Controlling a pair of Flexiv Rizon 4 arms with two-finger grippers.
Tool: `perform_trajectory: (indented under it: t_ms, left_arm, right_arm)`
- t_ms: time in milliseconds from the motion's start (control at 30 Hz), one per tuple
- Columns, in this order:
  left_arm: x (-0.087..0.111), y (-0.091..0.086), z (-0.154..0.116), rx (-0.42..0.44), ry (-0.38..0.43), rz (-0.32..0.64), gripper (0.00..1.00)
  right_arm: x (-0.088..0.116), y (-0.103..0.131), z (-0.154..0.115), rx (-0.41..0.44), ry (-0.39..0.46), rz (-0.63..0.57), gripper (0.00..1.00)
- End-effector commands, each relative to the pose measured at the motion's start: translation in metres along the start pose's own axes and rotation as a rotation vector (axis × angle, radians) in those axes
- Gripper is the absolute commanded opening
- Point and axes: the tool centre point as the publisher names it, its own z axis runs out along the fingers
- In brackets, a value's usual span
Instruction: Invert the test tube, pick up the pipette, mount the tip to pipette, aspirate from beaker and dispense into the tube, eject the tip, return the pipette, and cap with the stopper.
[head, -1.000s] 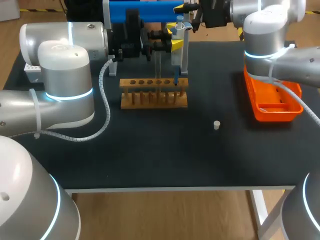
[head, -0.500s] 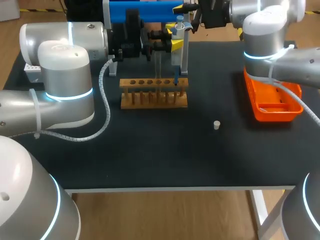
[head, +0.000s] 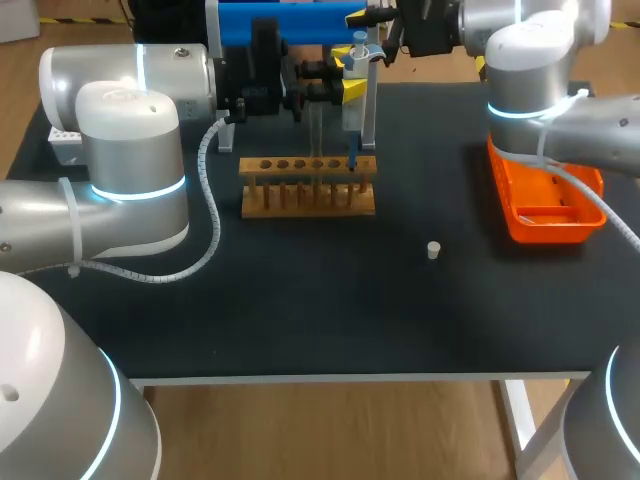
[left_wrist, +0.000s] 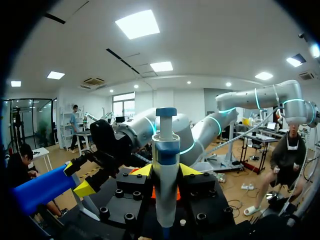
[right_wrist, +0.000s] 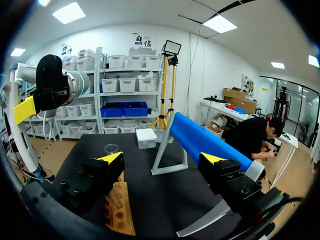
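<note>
Pipette (left_wrist: 166, 170): smooth white cylindrical barrel

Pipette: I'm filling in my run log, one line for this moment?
left tool shut on pipette; its lower end in the air; right tool open; stopper on table

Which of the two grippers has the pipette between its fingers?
The left gripper: the pipette stands upright between its yellow tips, which touch it from both sides. The right gripper is open and empty.
</note>
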Motion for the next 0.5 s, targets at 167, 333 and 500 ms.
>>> perform_trajectory:
  t_ms: [167, 333, 500]
  left_arm:
    - [-0.001, 0.001, -0.006, -0.006, -0.016, -0.001, 0.00]
    - [-0.004, 0.003, -0.041, -0.061, -0.094, -0.017, 0.00]
    - [-0.009, 0.008, -0.079, -0.108, -0.175, -0.036, 0.00]
  right_arm:
    - [0.000, 0.001, -0.001, 0.003, -0.001, 0.000, 1.00]
    - [0.000, 0.001, -0.001, 0.003, -0.001, 0.000, 1.00]
    - [0.000, 0.001, -0.001, 0.003, -0.001, 0.000, 1.00]
